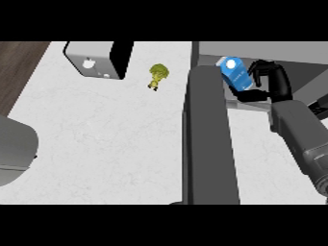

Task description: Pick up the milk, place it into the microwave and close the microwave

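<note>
A blue and white milk carton [234,73] hangs tilted just in front of the open microwave [280,48] at the upper right. My right hand [271,81] is curled round the carton from its right side, thumb under it. The microwave's dark door [209,139] stands swung open, running down the middle of the view to the left of my right forearm. My left hand does not show; only a grey rounded part [6,149] fills the left edge.
A white and black toaster-like appliance [99,58] stands at the back of the pale counter [109,134]. A small yellow-green object [157,74] lies beside it. Dark wood floor [3,72] shows beyond the counter's left edge.
</note>
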### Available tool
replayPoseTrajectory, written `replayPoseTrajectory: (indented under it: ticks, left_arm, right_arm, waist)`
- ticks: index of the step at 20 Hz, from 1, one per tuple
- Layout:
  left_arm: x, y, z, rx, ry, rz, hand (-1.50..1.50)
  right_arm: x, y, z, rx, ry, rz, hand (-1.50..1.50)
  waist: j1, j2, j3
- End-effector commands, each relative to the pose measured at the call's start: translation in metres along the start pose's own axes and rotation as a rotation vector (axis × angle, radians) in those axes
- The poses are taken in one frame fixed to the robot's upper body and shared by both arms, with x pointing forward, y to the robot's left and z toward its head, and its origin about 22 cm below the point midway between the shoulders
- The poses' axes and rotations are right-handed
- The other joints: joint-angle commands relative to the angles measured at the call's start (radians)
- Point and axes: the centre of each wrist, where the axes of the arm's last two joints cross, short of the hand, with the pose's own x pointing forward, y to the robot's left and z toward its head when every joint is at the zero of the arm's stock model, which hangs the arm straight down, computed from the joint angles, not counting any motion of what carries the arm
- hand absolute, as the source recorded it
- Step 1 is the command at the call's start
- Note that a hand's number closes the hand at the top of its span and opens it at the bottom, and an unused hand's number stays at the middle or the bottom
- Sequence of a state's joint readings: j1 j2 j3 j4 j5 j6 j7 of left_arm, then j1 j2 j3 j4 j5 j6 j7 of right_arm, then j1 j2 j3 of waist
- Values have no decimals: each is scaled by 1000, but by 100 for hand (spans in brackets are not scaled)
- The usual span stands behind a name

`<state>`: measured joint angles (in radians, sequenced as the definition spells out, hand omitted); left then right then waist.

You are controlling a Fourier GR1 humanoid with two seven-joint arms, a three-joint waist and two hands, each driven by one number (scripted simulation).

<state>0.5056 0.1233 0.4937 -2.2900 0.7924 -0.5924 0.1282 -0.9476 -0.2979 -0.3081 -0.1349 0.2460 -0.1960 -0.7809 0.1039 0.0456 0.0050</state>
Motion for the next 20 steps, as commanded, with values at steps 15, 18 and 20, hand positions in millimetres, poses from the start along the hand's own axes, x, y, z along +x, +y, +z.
replayPoseTrajectory:
  ticks: [15, 18, 20]
  left_arm:
    - [0, 10, -23, -60, -22, -13, -150]
    - [-1, 9, -23, -72, -14, -7, -150]
    - [0, 10, -25, -76, -23, -13, -150]
  right_arm:
    - [26, -40, -32, -200, 32, 154, 150]
    - [25, -57, -32, -201, 42, 172, 150]
    - [25, -56, -32, -210, 31, 162, 150]
  waist:
    - [73, 47, 5]
    - [81, 49, 6]
    - [79, 48, 6]
